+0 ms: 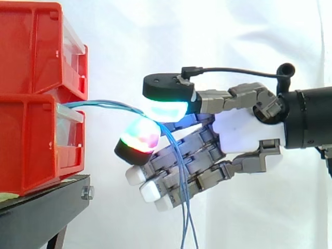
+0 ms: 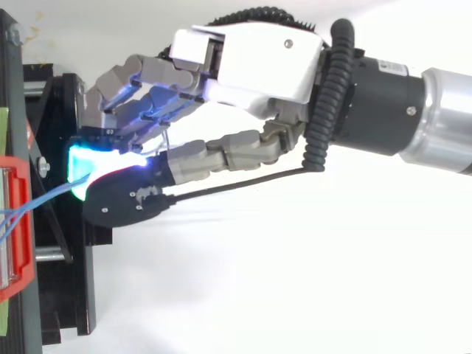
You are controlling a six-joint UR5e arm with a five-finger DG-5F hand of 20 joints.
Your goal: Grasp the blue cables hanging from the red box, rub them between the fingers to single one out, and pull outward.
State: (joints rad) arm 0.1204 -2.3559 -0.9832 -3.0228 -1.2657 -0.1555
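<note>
We are looking at a white curtain [image 1: 155,31] hanging behind two red bins stacked at the left. The upper bin [image 1: 31,46] is sitting on the lower bin [image 1: 31,145], each showing a clear insert at its front. Both are resting on a black stand [image 1: 41,207].

The arm is coming in from the right, with the hand [image 1: 244,129] reaching toward the bin fronts and staying just clear of them. On the black wrist [image 2: 376,96] we are seeing small white print [image 2: 389,66], too small for us to read.

The fingers are pinching the cables [image 1: 104,104]. The thumb pad [image 1: 166,110], glowing white, cyan and green, is pressing against one finger pad [image 1: 137,136] that is glowing red, green and magenta. The blue strands are passing between the two. The other fingers [image 1: 136,175] are lying loosely curled below, their tips white.

The side view is showing us the cables leaving the top front of the lower bin and running almost level to the pinch. From there they are dropping across the lower fingers and hanging past the bottom edge. We cannot tell how many strands there are.

From above we are seeing the hand's white body [image 2: 258,66]. The strands [image 2: 37,203] are converging from the red bin [image 2: 21,228] at the left edge into the glowing pads. A small bolt [image 1: 87,193] is showing on the stand's corner.
</note>
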